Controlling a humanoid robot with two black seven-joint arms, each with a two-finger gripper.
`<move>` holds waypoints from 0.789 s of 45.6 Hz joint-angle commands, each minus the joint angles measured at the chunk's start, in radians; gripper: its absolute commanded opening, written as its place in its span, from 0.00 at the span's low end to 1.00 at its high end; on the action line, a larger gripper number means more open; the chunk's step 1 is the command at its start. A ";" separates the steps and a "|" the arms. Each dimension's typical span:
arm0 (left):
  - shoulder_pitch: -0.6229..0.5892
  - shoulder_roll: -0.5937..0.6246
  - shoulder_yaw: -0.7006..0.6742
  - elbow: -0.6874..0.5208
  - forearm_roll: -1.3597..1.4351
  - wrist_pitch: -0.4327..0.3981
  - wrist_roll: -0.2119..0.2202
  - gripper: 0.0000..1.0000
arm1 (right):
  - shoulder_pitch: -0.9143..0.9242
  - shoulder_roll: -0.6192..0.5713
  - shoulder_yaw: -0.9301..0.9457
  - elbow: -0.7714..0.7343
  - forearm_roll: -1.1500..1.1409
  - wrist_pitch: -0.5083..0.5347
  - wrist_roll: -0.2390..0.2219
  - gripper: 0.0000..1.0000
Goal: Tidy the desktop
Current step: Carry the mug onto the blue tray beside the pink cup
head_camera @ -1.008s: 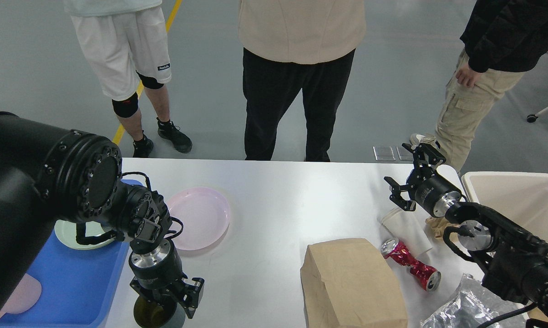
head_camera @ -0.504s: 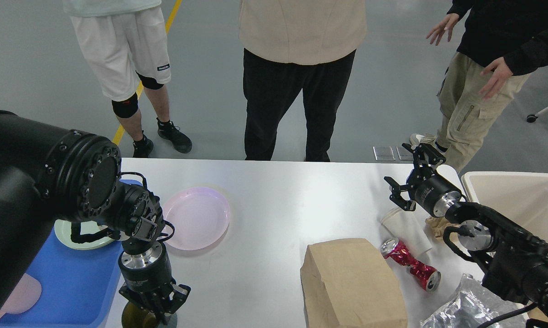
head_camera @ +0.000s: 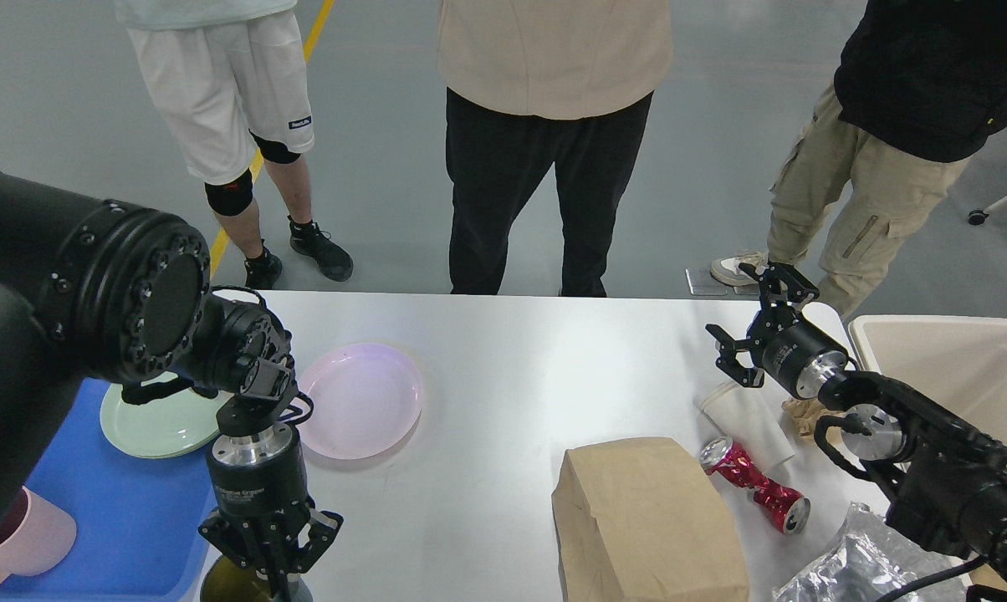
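The white desktop fills the middle of the head view. My left gripper points down at a slant at the front left edge and is shut on the rim of a dark olive cup, which is cut off by the bottom of the view. My right gripper is open and empty, held above the back right part of the desktop, just beyond a white paper cup lying on its side.
A pink plate lies left of centre. A blue tray at the left holds a green plate and a pink mug. A brown paper bag, a crushed red can, a foil bag and a beige bin are at the right. Three people stand behind the desktop.
My left gripper has risen a little, and the olive cup has moved with it. The green plate and pink mug now show. The right arm has not moved.
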 commanded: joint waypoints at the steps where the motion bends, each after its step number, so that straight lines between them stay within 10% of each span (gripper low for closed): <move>1: -0.052 0.002 -0.002 -0.001 0.001 -0.025 0.002 0.00 | 0.000 0.000 0.000 0.000 0.000 0.000 0.000 1.00; 24: -0.157 0.175 0.049 0.008 0.013 -0.025 0.016 0.00 | 0.000 0.000 0.000 0.000 0.000 0.000 0.000 1.00; 36: -0.043 0.304 0.121 0.209 0.022 -0.025 0.019 0.00 | 0.000 0.000 0.000 0.000 0.000 0.001 0.000 1.00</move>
